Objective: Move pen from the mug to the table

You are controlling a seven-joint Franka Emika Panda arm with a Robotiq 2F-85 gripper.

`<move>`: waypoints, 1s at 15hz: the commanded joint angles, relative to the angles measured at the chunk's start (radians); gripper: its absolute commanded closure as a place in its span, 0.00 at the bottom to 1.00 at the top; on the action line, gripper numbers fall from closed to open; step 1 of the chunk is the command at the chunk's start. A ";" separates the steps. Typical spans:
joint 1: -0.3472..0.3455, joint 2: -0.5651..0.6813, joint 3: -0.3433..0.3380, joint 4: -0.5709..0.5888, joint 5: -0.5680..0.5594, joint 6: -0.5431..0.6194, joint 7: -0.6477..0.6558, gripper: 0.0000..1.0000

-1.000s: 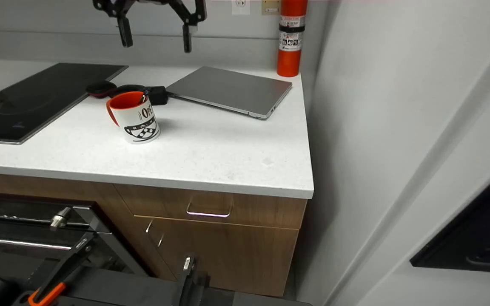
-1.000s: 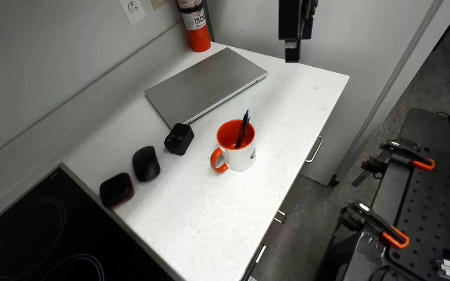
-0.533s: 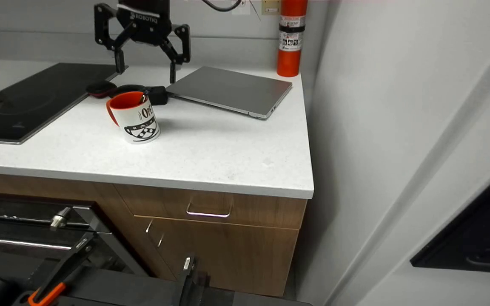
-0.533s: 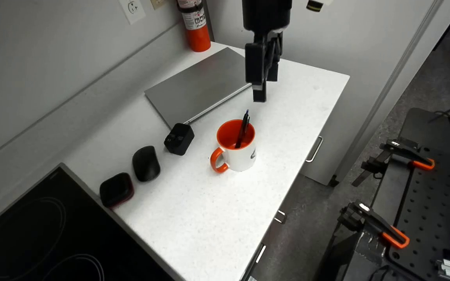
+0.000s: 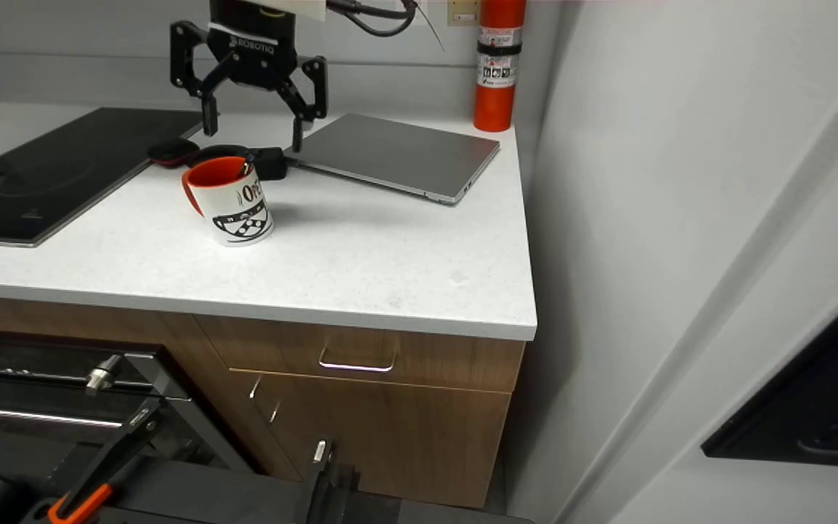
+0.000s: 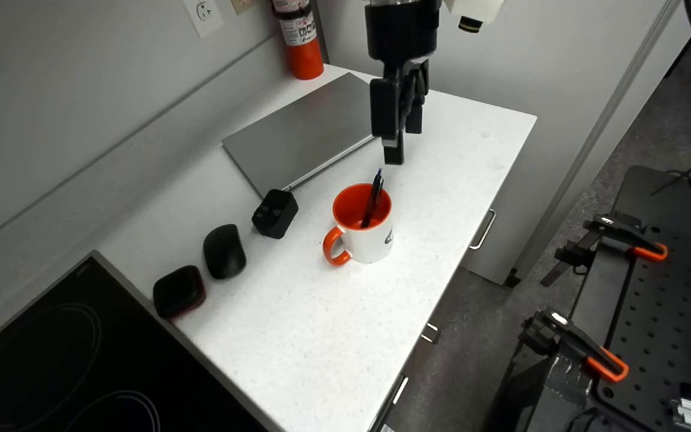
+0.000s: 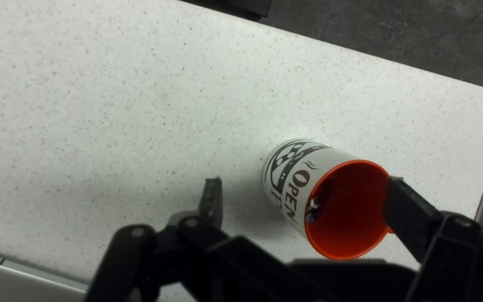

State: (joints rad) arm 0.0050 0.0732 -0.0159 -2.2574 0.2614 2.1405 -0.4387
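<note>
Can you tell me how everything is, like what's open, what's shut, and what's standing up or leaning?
Gripper: open, holding nothing
Mug: standing upright
Pen: leaning inside the mug, tip poking out over the rim
Laptop: shut, lying flat
Drawer: shut
Fire extinguisher: upright, top out of view
Stove top: no glow; on or off, I can't tell

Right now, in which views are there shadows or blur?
In an exterior view, a soft shadow lies on the table beside the mug; in the wrist view, shadow falls there too, the gripper looks dark and slightly blurred, but the mug's OPEN print is readable.
</note>
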 commanded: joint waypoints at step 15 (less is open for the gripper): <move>-0.069 0.206 0.063 0.135 0.206 -0.034 -0.033 0.35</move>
State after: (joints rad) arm -0.0339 0.2650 0.0186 -2.1434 0.4269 2.1393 -0.4395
